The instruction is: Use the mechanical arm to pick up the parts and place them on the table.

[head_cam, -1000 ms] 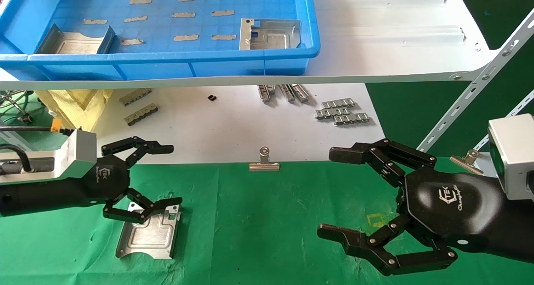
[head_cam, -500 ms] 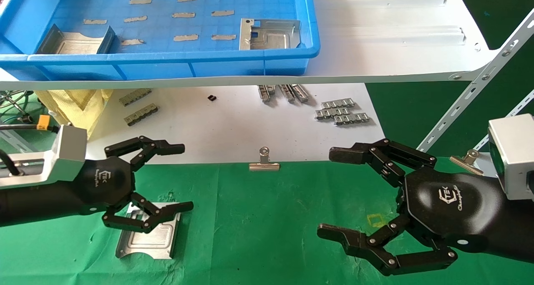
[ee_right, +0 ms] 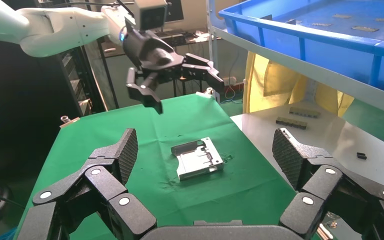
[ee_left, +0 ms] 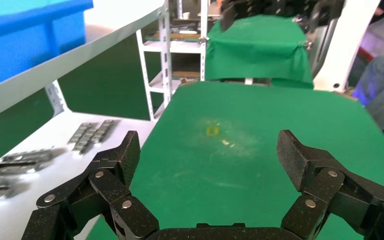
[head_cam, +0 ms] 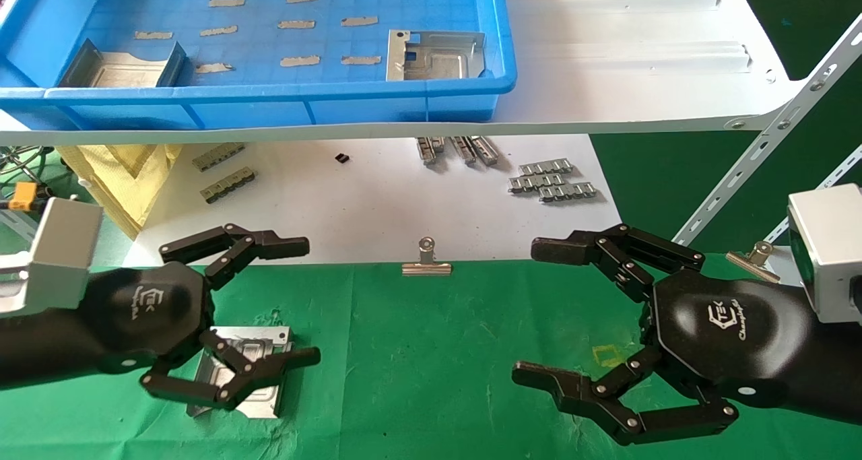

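Observation:
A silver stamped part [head_cam: 252, 342] lies flat on the green cloth table [head_cam: 431, 352], at the left. My left gripper [head_cam: 306, 302] hovers over it, open and empty, its lower finger crossing in front of the part. The right wrist view shows the part [ee_right: 197, 159] free on the cloth, with the left gripper [ee_right: 172, 75] raised above it. My right gripper [head_cam: 531, 312] is open and empty over the cloth at the right. Two more parts [head_cam: 434, 56] [head_cam: 118, 69] lie in the blue bin [head_cam: 269, 96]. The left wrist view shows open fingers [ee_left: 125, 155] over bare cloth.
The bin stands on a white shelf board [head_cam: 606, 76] above the work. Grey ridged strips [head_cam: 552, 180] lie on the white surface beneath. A binder clip [head_cam: 426, 265] holds the cloth's far edge. A slanted shelf bracket [head_cam: 761, 143] stands at the right.
My left gripper has lifted up off the part and come nearer the front, staying open. The part stays flat on the cloth. The right arm has not moved.

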Robot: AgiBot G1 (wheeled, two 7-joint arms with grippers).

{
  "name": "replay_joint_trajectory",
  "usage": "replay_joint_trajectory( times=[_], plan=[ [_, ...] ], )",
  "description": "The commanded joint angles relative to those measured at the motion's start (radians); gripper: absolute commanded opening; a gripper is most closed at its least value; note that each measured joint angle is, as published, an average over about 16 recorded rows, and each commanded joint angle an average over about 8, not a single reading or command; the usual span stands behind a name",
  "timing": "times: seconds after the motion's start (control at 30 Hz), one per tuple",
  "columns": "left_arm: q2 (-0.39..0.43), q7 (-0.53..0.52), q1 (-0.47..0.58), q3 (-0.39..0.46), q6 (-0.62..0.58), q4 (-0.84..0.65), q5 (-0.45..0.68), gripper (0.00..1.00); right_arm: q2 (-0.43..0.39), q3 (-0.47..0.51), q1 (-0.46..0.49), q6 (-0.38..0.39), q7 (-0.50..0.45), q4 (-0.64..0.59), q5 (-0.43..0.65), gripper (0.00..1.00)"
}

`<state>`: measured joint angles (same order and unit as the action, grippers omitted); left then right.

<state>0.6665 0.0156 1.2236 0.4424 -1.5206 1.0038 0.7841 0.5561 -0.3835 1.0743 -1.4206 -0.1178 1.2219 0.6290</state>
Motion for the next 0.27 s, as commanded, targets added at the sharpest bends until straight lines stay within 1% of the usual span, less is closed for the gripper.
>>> replay_joint_trajectory(
  times=[0.03,0.17,0.27],
  plan=[
    [-0.007,-0.027,-0.02,-0.022,0.003,0.037,-0.007,1.0,0.0,0.0,0.0,0.0,0.0,0.0,0.0,1.0],
    [-0.022,-0.081,-0.059,-0.065,0.01,0.112,-0.021,1.0,0.0,0.0,0.0,0.0,0.0,0.0,0.0,1.0],
    [-0.027,-0.101,-0.074,-0.081,0.012,0.139,-0.027,1.0,0.0,0.0,0.0,0.0,0.0,0.0,0.0,1.0]
  ],
)
